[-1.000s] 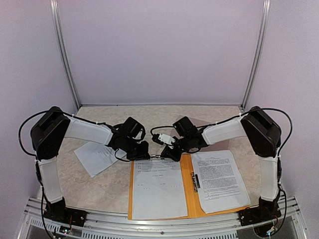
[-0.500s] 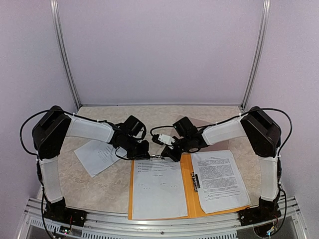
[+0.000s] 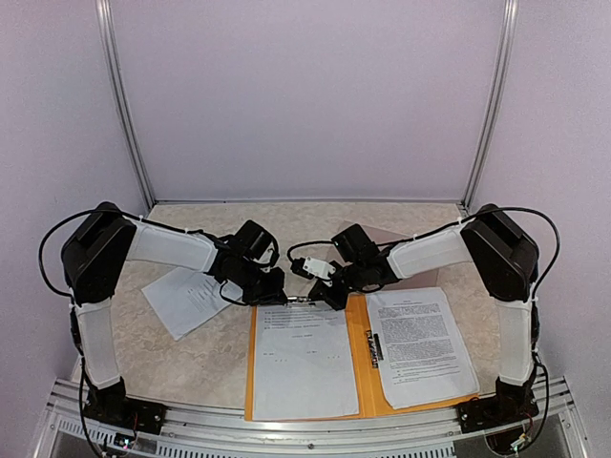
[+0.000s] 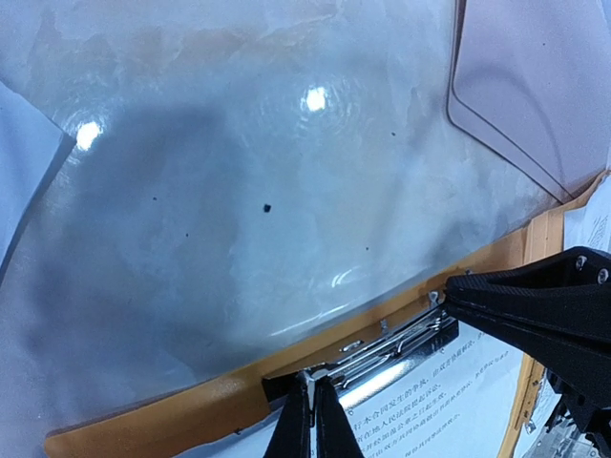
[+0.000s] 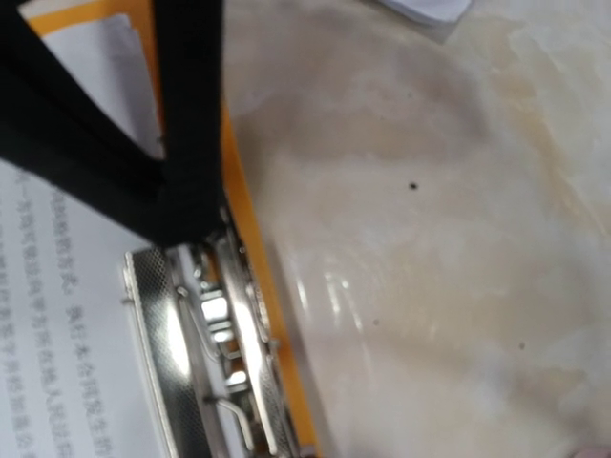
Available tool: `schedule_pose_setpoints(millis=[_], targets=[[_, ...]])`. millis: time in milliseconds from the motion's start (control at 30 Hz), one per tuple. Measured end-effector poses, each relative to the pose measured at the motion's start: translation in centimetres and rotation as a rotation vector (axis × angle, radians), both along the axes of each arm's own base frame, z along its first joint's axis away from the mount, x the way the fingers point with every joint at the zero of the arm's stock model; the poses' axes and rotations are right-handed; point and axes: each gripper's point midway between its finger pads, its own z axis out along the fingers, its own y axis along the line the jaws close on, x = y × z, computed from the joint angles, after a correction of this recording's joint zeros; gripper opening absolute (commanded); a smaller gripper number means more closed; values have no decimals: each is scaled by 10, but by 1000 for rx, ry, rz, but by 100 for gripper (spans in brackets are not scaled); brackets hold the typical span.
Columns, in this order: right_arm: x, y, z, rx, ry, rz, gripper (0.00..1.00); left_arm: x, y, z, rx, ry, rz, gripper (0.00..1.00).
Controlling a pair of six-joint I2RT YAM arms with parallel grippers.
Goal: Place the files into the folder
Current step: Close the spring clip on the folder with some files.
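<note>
Lying open and flat at the near middle of the table (image 3: 191,367): an orange folder (image 3: 358,391), spine running near to far. On its left half, one white printed sheet (image 3: 304,363), far edge tucked under a metal clip (image 4: 382,348) fixed along the folder's far edge. On its right half, a second set of printed sheets (image 3: 420,343), slightly askew, overhanging the right cover onto the table. Not in the folder: a third sheet (image 3: 186,301), lying on the table to the left, just beside the folder's far left corner and partly under the left arm. Farther back, right of centre, a see-through taupe cover (image 4: 535,86) flat on the table.

Reaching in from the left, the left gripper (image 3: 275,289), clenched, fingers pressed together with no gap in the wrist view, tips down on the left part of the clip. Impossible to tell whether any thin part of the clip is pinched between them.

Reaching in from the right, the right gripper (image 3: 323,296), likewise clenched, tip touching the right end of the same clip. Close up from the right wrist: black fingers (image 5: 181,181) meeting the shiny knurled metal, printed text beside it on the left, orange edge and bare table on the right. Nothing visibly lifted by either gripper.
</note>
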Motion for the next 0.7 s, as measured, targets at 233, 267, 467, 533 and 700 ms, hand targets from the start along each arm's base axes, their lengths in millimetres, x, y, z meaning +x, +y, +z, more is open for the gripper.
schedule_pose_setpoints(millis=[233, 267, 467, 533, 700], targets=[[2, 0, 0, -2, -19, 4, 0, 3, 0, 1, -16, 2, 3, 0], [2, 0, 0, -2, -21, 5, 0, 3, 0, 1, -18, 3, 3, 0], [6, -1, 1, -7, -42, -4, 0, 10, -1, 1, -24, 4, 7, 0], [7, -1, 1, -10, -48, -8, 0, 12, -2, 1, -27, 3, 7, 0], [8, -2, 0, -13, -51, -11, 0, 12, -2, 1, -29, 2, 2, 0]])
